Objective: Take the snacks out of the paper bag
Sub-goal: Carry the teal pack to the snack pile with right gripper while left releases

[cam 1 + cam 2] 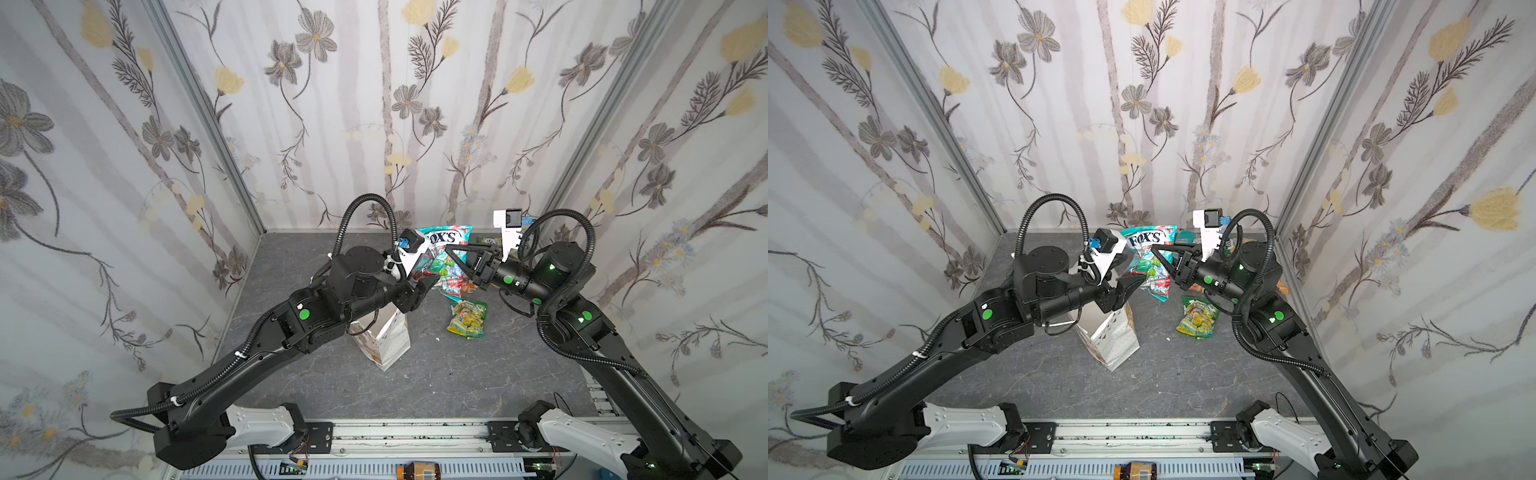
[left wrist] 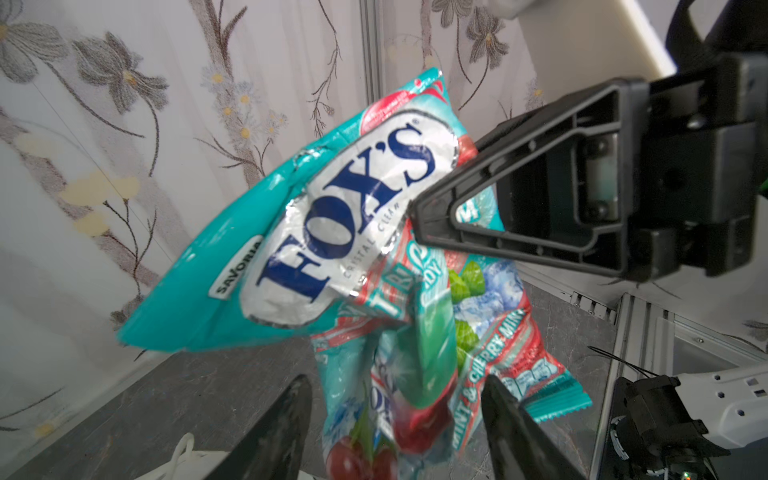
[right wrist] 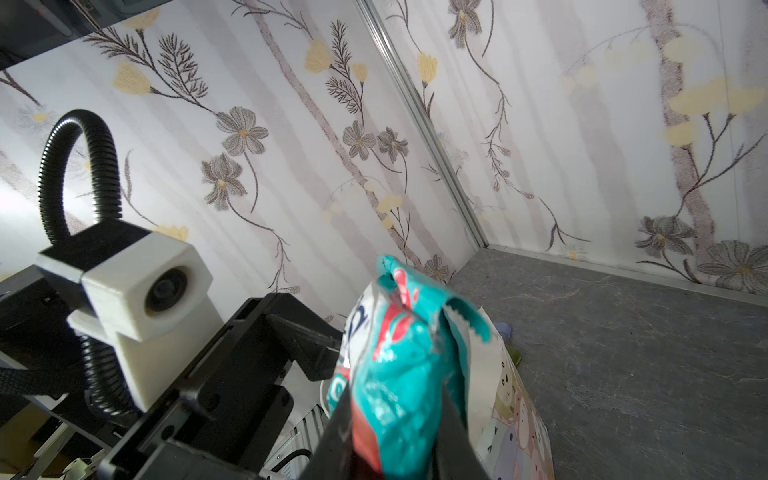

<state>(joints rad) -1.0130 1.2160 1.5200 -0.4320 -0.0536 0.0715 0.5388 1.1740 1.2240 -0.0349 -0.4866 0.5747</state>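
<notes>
A teal Fox's snack packet (image 1: 442,239) (image 1: 1148,239) hangs in the air above the back of the table. My right gripper (image 3: 395,415) is shut on it near its upper half, its tip (image 1: 449,250) against the packet's side. My left gripper (image 2: 397,380) is open, one finger on either side of the packet's (image 2: 332,232) lower end without pressing it. The white paper bag (image 1: 388,338) (image 1: 1115,343) stands below the left wrist, partly hidden by that arm. A yellow-green packet (image 1: 467,318) (image 1: 1200,318) lies on the table to the bag's right.
An orange packet (image 1: 1196,288) peeks out under the right gripper, and more packets (image 1: 1183,237) lie at the back wall. Flowered walls close in the grey table (image 1: 457,374) on three sides. A metal rail (image 1: 415,432) runs along the front edge.
</notes>
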